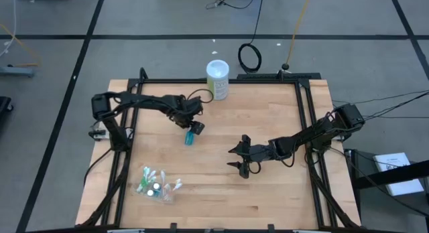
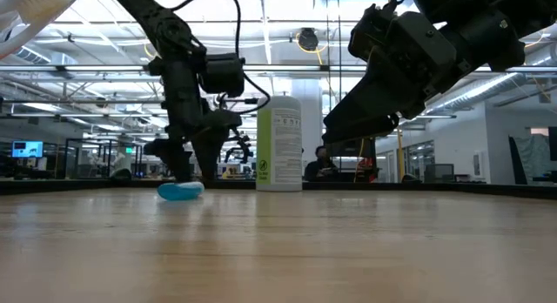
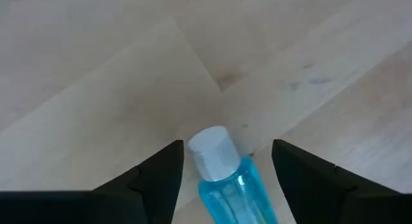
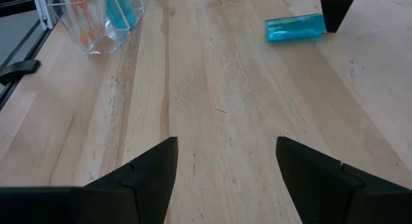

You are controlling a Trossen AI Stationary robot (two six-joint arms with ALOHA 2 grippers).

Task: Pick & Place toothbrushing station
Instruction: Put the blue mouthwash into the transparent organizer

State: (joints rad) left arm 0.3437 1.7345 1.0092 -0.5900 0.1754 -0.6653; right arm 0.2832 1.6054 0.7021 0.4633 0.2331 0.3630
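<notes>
A teal tube (image 1: 191, 136) with a white cap (image 3: 212, 149) lies on its side on the wooden table (image 1: 268, 199), left of centre. My left gripper (image 1: 194, 128) is open and hangs low over it, one finger on either side of the cap end, and I see no touch. It also shows in the low view (image 2: 196, 168), just above the tube (image 2: 181, 191). A clear cup (image 1: 158, 187) holding toothbrushes and teal tubes is near the front left. My right gripper (image 1: 232, 158) is open and empty above the table's middle.
A tall white-and-green canister (image 1: 218, 79) stands at the table's far edge, behind the left gripper. The right wrist view shows the cup (image 4: 103, 21) and the lying tube (image 4: 295, 28) ahead of the right gripper, with bare wood between them.
</notes>
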